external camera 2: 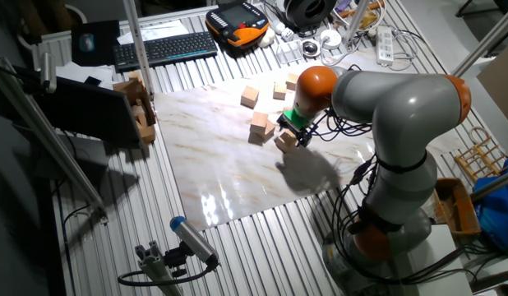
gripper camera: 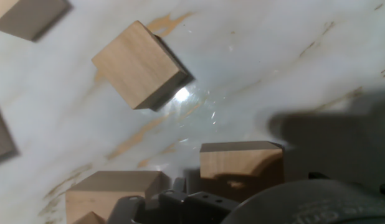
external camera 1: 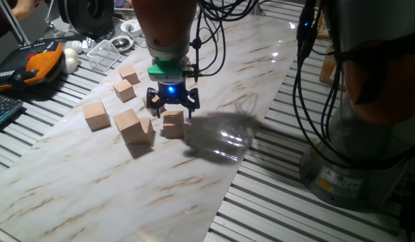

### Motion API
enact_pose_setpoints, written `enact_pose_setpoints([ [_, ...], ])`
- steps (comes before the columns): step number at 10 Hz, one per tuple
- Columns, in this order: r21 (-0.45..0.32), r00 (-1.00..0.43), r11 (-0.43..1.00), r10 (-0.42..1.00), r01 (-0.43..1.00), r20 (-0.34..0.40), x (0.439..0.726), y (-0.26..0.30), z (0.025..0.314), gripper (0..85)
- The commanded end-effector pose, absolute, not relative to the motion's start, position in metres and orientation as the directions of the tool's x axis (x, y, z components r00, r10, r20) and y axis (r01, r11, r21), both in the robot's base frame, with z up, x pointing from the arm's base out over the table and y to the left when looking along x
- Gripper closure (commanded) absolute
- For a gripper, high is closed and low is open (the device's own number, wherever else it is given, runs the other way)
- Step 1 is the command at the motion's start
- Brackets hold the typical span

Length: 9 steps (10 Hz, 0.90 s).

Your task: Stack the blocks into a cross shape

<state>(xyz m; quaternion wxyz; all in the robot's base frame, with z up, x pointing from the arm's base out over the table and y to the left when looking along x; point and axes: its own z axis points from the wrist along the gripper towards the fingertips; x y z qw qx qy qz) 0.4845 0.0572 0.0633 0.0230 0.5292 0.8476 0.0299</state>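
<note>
Several tan wooden blocks lie loose on the marble board, one stacked on another. One block (external camera 1: 172,124) (external camera 2: 285,141) (gripper camera: 240,160) sits just below my gripper (external camera 1: 172,102) (external camera 2: 292,125), which hovers over it with fingers spread and nothing between them. A bigger block (external camera 1: 133,126) (gripper camera: 111,190) rests to its left, another block (external camera 1: 96,115) further left. Two more blocks (external camera 1: 125,90) (external camera 1: 129,74) lie behind. The hand view shows a tilted block (gripper camera: 141,65) ahead. My fingertips are visible there beside the dark hand body.
The marble board (external camera 1: 93,181) lies on a slatted metal table. A clear plastic tray (external camera 1: 103,55), an orange pendant (external camera 1: 39,60) and a keyboard (external camera 2: 163,48) sit beyond the board's far end. Cables (external camera 1: 308,81) hang at the right by the arm base.
</note>
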Motion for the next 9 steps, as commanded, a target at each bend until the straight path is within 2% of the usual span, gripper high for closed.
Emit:
enact_pose_setpoints([
  [1,0.076,-0.438,0.437,0.899,0.896,-0.006,0.4847,0.0574,0.0631,0.0],
  [9,0.077,-0.426,0.425,0.905,0.902,-0.009,0.4847,0.0574,0.0631,0.0],
])
